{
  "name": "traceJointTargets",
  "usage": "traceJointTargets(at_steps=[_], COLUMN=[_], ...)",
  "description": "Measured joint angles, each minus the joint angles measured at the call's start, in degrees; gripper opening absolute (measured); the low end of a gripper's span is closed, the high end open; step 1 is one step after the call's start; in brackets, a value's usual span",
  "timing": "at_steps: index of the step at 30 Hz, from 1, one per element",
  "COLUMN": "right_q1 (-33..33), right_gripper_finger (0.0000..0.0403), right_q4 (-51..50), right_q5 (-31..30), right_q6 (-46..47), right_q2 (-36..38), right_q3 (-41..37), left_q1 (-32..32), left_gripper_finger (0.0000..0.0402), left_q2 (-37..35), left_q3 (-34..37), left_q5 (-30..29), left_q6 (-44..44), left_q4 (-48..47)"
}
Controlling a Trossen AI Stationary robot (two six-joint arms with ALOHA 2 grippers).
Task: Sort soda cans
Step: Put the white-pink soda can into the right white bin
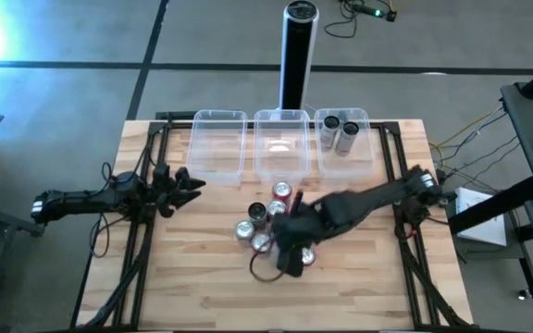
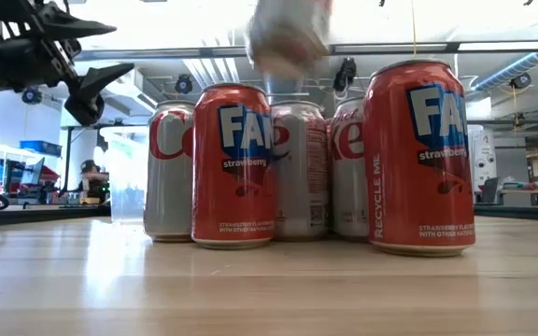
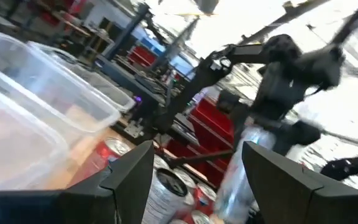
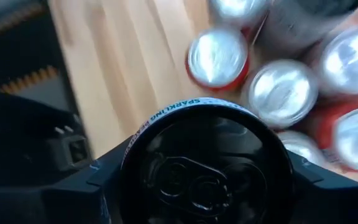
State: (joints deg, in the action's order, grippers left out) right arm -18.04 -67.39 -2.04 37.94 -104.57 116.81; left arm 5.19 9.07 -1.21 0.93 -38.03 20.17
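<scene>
Several soda cans stand upright in a cluster (image 1: 259, 220) at mid-table. In the low view they are red strawberry cans (image 2: 234, 163) (image 2: 418, 154) with silver cans (image 2: 297, 159) behind. My right gripper (image 1: 290, 242) hovers over the cluster, shut on one silver can (image 2: 288, 37) with a dark top (image 4: 207, 168). Two more cans (image 1: 339, 132) stand in the right-hand clear bin. My left gripper (image 1: 191, 185) (image 3: 197, 152) waits open, left of the cluster and in front of the left bin, touching nothing. My right gripper holds the silver can by its upper wall, just below the rim (image 4: 185, 112). It is pinched between the two fingers (image 4: 104, 180), which sit on opposite sides. They come from above, pointing down. The can (image 3: 241, 168) hangs upright, lifted clear above the other cans.
Three clear plastic bins (image 1: 220, 139) (image 1: 280, 139) (image 1: 359, 153) line the far edge. A tall black-and-silver cylinder post (image 1: 296, 55) stands beyond them. Bare wood (image 1: 202, 287) lies near and left of the cluster. The table's black frame rails (image 1: 142, 231) run along both sides.
</scene>
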Motion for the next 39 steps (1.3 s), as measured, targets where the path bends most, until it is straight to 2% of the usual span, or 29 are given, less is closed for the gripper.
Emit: traceJointTargets(at_steps=[5, 8, 12, 14, 17, 22, 25, 30, 35, 39], right_q1=[3.54, 6.89, 13.82, 17.92, 23.63, 31.25, 34.3, 37.08, 38.69, 38.93], right_gripper_finger=[0.0253, 0.0253, 0.0249, 0.0249, 0.0249, 0.025, 0.0249, 0.0251, 0.025, 0.0249], right_q4=[0.08, -2.01, -12.0, -17.56, -23.5, -22.04, -22.41, -19.63, -14.21, -10.15], right_q5=[-9.66, -17.18, -23.15, -24.23, -23.68, -18.24, -18.77, -18.18, -15.55, -15.53], right_q6=[-3.09, -2.62, -0.02, 2.27, 4.47, 1.61, -0.89, -4.59, -4.49, -2.15], right_q2=[6.58, 11.33, 16.71, 18.02, 19.09, 20.67, 21.02, 21.3, 20.48, 19.7], right_q3=[2.08, 1.69, 1.09, 0.68, -0.61, -5.99, -9.99, -16.14, -22.9, -28.47], left_q1=[0.0, 0.0, 0.0, 0.06, -0.05, -0.22, -0.28, -0.28, -0.33, -0.33], left_gripper_finger=[0.023, 0.023, 0.023, 0.023, 0.023, 0.023, 0.023, 0.023, 0.023, 0.023], left_q2=[2.7, 4.4, 6.47, 7.61, 9.49, 13.42, 16.65, 23.05, 29.44, 33.49], left_q3=[0.0, 0.0, 0.0, 0.0, -1.36, -10.55, -17.76, -30.49, -41.79, -48.3], left_q5=[-6.59, -6.61, -7.68, -9.92, -9.91, -8.48, -7.6, -6.01, -5.93, -5.95], left_q6=[-0.12, -1.14, -10.68, -14.69, -14.73, -6.63, -1.02, 6.2, 11.01, 13.57], left_q4=[0.28, 2.64, 6.99, 10.23, 14.66, 14.46, 10.12, -5.99, -24.15, -33.78])
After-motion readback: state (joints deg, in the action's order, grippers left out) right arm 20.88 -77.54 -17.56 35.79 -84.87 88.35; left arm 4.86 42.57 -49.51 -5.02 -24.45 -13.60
